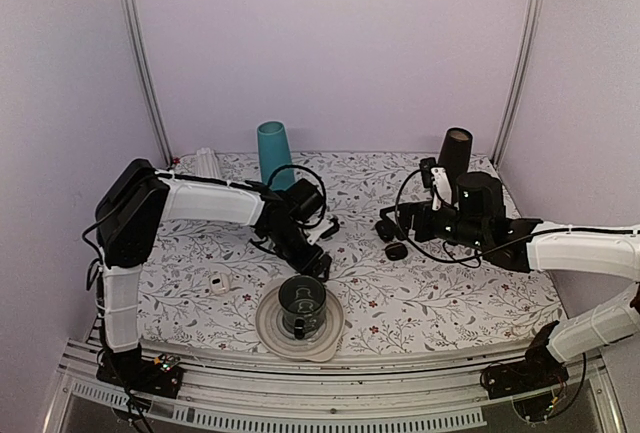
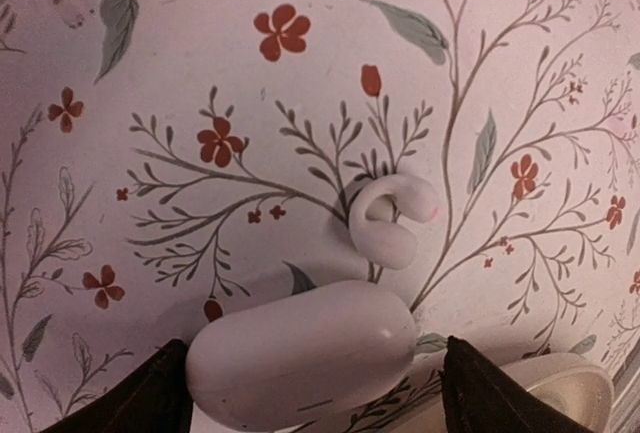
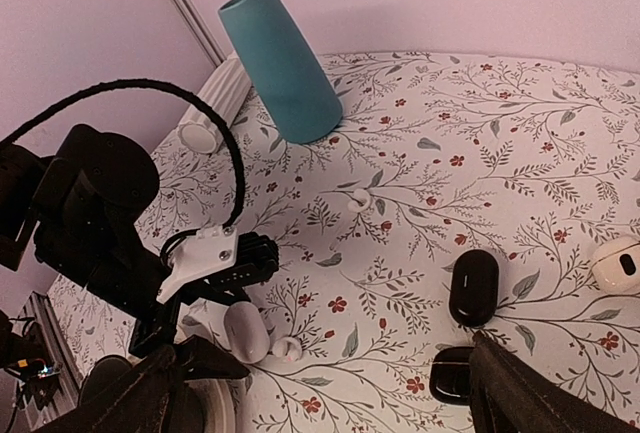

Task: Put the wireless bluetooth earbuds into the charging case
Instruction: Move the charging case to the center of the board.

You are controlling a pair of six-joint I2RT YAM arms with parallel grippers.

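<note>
The white charging case (image 2: 300, 353) lies closed on the floral cloth between the fingers of my left gripper (image 2: 315, 403). The jaws are open, with a gap showing at the right finger (image 2: 490, 398). A white earbud (image 2: 392, 218) lies just beyond the case. In the right wrist view the case (image 3: 246, 331) and that earbud (image 3: 287, 350) sit beside the left gripper, and a second white earbud (image 3: 359, 198) lies farther off. My right gripper (image 3: 340, 403) is open and empty. In the top view the left gripper (image 1: 318, 265) is at mid-table and the right gripper (image 1: 390, 228) is to its right.
A teal cup (image 1: 272, 153), a white ribbed cylinder (image 1: 207, 163) and a black cylinder (image 1: 455, 153) stand at the back. A plate (image 1: 268, 325) with a dark cup is at the front. Two black oval cases (image 3: 473, 286) (image 3: 452, 373) and a small white piece (image 3: 617, 263) lie near the right gripper.
</note>
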